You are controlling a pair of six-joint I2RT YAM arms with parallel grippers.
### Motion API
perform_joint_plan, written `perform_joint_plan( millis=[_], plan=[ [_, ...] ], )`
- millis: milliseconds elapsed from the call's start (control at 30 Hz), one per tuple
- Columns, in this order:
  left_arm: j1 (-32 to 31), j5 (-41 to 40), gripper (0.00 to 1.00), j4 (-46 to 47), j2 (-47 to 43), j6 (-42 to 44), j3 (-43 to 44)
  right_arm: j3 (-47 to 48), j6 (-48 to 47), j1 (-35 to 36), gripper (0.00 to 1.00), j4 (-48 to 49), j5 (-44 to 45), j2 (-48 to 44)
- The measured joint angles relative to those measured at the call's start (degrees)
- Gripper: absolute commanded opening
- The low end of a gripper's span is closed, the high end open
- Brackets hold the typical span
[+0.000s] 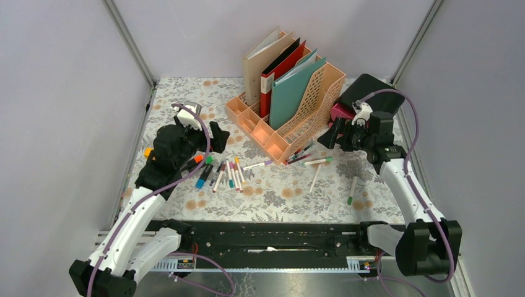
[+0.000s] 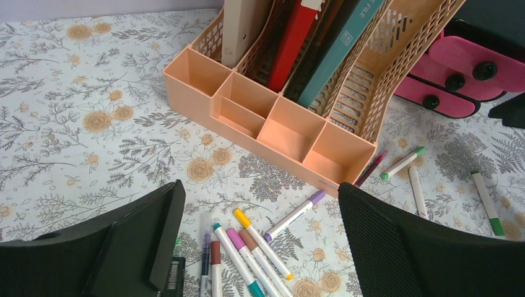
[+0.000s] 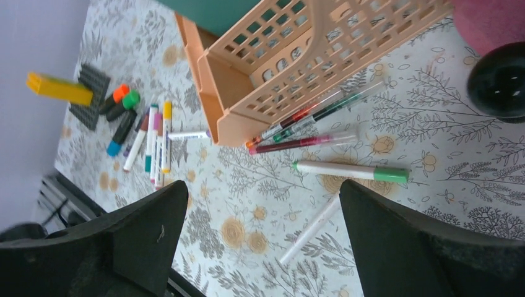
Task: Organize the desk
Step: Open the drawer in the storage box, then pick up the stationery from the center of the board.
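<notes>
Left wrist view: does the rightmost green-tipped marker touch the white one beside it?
Apart. Left wrist view shows bare desk between green-tipped marker and white marker.

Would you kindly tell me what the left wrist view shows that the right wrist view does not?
Only the left wrist view: the red folder and beige folder standing in the peach rack. Only the right wrist view: the yellow block and the orange-capped marker near it. Both: that rack, the green-capped white marker and the yellow-capped marker, lying on the cloth-covered desk.
</notes>
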Motion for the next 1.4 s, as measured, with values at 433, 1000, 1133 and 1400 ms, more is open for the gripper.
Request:
perform_joint_plan(
  millis=[433,1000,1133,1400],
  plan=[
    [0.4,3.1,0.99,2.3,-4.4,0.2,-0.1,8.5,-31.9,0.0,1.0,-20.1,-14.1,-4.5],
    [-2.8,24.9,0.99,18.1,-4.9,-25.7,-13.5,4.1,-44.9,0.0,1.0,-24.6,-12.5,-9.3],
    [-8.1,23.2,0.99,21.3,-5.1,-29.3,-17.7,4.0,-45.7,0.0,1.0,-24.4,-9.4,-9.7],
    [-19.3,13.1,0.99,25.7,1.4,-30.9,-20.1,3.8,-46.1,0.0,1.0,-24.4,-7.1,-9.9]
  ],
)
